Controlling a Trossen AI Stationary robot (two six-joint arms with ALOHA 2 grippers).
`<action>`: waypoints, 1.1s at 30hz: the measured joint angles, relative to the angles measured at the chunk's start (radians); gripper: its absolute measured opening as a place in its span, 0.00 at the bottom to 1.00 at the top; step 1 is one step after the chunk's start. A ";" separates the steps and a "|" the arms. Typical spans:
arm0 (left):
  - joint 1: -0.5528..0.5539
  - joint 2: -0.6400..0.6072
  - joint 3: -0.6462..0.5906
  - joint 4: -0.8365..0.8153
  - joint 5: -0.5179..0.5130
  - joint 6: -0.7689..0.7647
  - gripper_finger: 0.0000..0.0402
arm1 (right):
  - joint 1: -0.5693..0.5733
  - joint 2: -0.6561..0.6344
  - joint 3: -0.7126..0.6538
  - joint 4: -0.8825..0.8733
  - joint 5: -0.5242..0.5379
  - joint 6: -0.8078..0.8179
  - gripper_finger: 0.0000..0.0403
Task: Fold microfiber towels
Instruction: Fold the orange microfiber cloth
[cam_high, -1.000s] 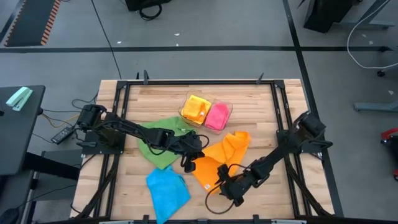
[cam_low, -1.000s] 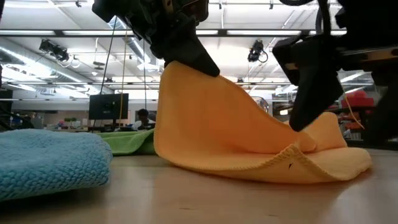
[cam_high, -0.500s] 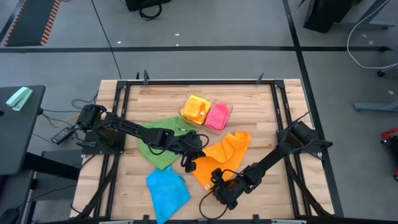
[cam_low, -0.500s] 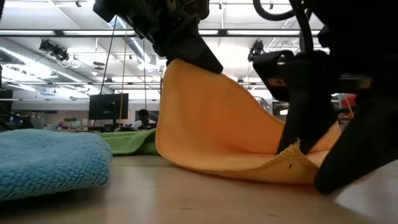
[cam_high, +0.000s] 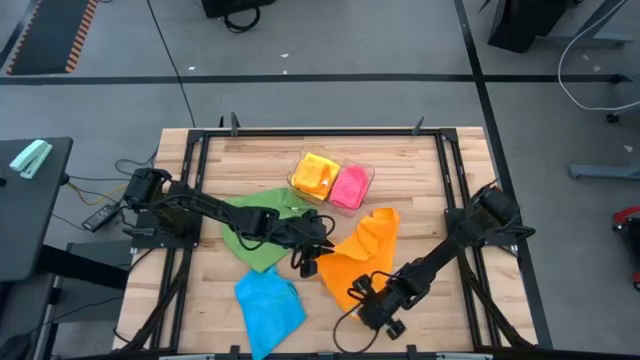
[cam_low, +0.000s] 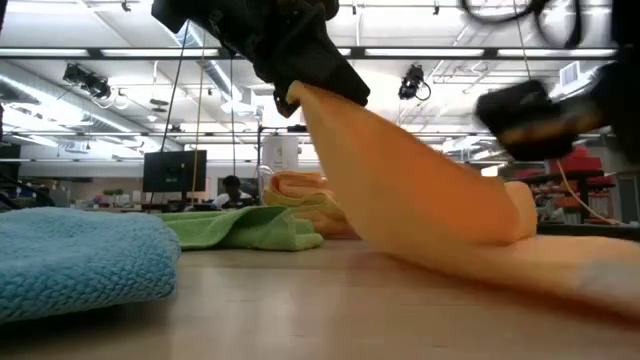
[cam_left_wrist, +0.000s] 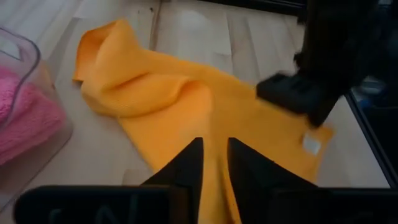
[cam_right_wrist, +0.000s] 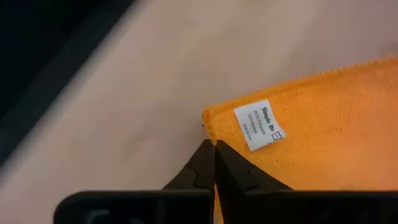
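Observation:
The orange towel (cam_high: 362, 252) lies mid-table, its left corner lifted by my left gripper (cam_high: 312, 262), which is opening and shows high up in the low view (cam_low: 300, 75). My right gripper (cam_high: 367, 300) is shut on the towel's near corner, beside a white label (cam_right_wrist: 258, 126). A green towel (cam_high: 255, 235) lies flat to the left. A blue towel (cam_high: 270, 305) lies bunched near the front edge. Yellow (cam_high: 315, 173) and pink (cam_high: 349, 186) towels sit folded in a clear tray. My left gripper has the orange towel's left corner (cam_left_wrist: 214, 146) between its two opening fingers, coming from the table's left and slanting down. That corner is raised clear and the cloth slopes down from it to the table (cam_low: 420, 185). My right gripper pinches the towel's near corner (cam_right_wrist: 211, 124) at its very tip, next to the white label. The fingers come from the near right side, low over the table. One layer or several, I cannot tell.
The clear tray (cam_high: 366, 172) stands at the far middle. Bare wood shows to the right of the orange towel (cam_high: 430, 210) and at the far left (cam_high: 240, 165). A black frame runs round the tabletop.
My right gripper has shut on the orange towel's near corner and drawn it a little toward the right. The hump that the cloth made below my left gripper has flattened into a straight slope; the left corner stays raised.

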 joint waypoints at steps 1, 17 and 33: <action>-0.002 0.000 0.000 0.000 0.000 0.000 0.22 | 0.007 -0.026 0.000 -0.018 -0.038 0.004 0.02; -0.032 0.000 0.000 0.035 0.005 0.056 0.30 | 0.176 -0.219 0.003 -0.354 -0.349 0.264 0.02; -0.031 0.000 0.000 0.035 0.005 0.053 0.28 | 0.266 -0.221 0.002 -0.496 -0.251 0.586 0.28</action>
